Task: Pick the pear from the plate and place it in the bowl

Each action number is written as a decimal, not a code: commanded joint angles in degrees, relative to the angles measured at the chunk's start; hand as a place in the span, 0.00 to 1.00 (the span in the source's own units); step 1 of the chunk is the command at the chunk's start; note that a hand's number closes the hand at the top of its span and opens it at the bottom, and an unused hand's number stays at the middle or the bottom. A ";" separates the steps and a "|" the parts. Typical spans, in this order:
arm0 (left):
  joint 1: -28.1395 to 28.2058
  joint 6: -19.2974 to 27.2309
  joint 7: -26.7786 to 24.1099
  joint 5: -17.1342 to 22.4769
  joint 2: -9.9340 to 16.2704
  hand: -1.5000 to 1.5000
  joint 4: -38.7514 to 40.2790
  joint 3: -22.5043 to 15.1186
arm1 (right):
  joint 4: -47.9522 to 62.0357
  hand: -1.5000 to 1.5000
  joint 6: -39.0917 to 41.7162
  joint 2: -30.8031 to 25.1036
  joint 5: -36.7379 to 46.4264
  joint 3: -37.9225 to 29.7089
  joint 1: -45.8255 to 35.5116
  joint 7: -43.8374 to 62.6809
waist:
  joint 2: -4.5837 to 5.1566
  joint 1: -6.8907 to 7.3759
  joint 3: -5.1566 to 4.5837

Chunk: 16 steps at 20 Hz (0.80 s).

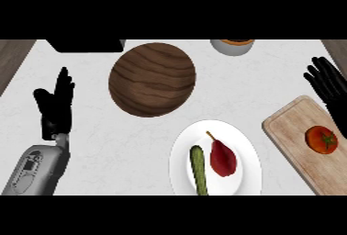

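The pick had not begun: the red pear [223,158] lay on the white plate [251,156] beside a cucumber [198,170], near of the wooden bowl [152,79]. Next, a reach to the pear seemed called for. Both the right hand [330,82] and left hand [57,104] were open, holding nothing.

Counter layout
Pear [223,159] lies on the plate [186,142], just right of a cucumber [198,170]; the bowl [152,79] sits at the plate's 11 o'clock, a cutting board [293,126] at 3 o'clock.

Bare counter [95,151] left of plate [249,151], cucumber [198,170] just beside pear [223,158], cutting board [298,133] right.
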 commanded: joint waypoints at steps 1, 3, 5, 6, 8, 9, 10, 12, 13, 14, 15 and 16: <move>0.24 -1.56 -0.44 -0.36 -1.43 0.50 -1.39 -1.05 | -3.54 1.00 0.82 2.54 4.08 3.97 3.33 0.53 | 0.06 -0.17 -0.31; 1.78 -3.82 -1.68 0.00 -2.41 0.50 -5.95 -4.39 | -6.41 1.00 -0.67 4.56 7.49 12.34 2.27 5.37 | -0.18 0.63 -0.35; 0.61 -7.13 -2.65 0.14 -2.98 0.50 -6.22 -7.22 | -6.02 1.00 -1.23 8.13 14.25 22.14 3.62 5.74 | -0.04 1.57 -0.39; 0.62 -8.02 -2.85 0.84 -4.66 0.50 -7.26 -8.73 | -8.42 1.00 -1.49 9.36 15.33 26.13 3.72 9.30 | -0.36 1.53 -0.52; 1.88 -8.17 -2.10 1.85 -4.25 0.50 -5.82 -7.62 | -7.96 1.00 -15.49 3.20 30.17 17.27 2.86 4.84 | -1.28 -1.75 -0.64; 3.98 -9.01 -2.77 2.34 -4.78 0.50 -7.36 -8.51 | -7.86 0.00 -21.25 9.69 29.53 17.51 6.35 2.99 | -0.90 -1.18 -0.34; 4.48 -9.05 -3.11 2.58 -5.22 0.50 -7.32 -8.65 | -7.00 0.00 -24.46 15.81 28.03 18.77 9.53 -1.23 | -0.56 -1.17 -0.15; 5.30 -9.85 -3.76 2.81 -4.46 0.50 -8.37 -8.43 | -10.08 0.00 -27.53 22.05 26.74 21.54 13.92 -6.89 | -0.46 -1.04 -0.17; 5.00 -8.44 -2.51 1.92 -4.67 0.50 -9.63 -8.69 | -11.62 0.00 -28.40 22.77 28.07 23.37 17.38 -11.73 | -0.53 -1.23 -0.14; 4.79 -11.73 -2.59 4.29 -2.66 0.50 -10.07 -6.99 | -13.80 0.00 -29.73 22.85 31.01 25.63 18.84 -13.17 | -0.37 -0.96 -0.26; 7.85 -8.89 -3.57 1.63 -5.32 0.50 -10.86 -9.85 | -13.99 0.00 -31.14 23.84 31.44 26.14 20.75 -15.84 | -0.31 -0.71 -0.25; 4.96 -9.44 -2.45 1.90 -4.79 0.50 -9.75 -8.81 | -15.52 0.00 -32.88 23.55 35.23 28.22 21.68 -16.35 | -0.16 -0.86 -0.29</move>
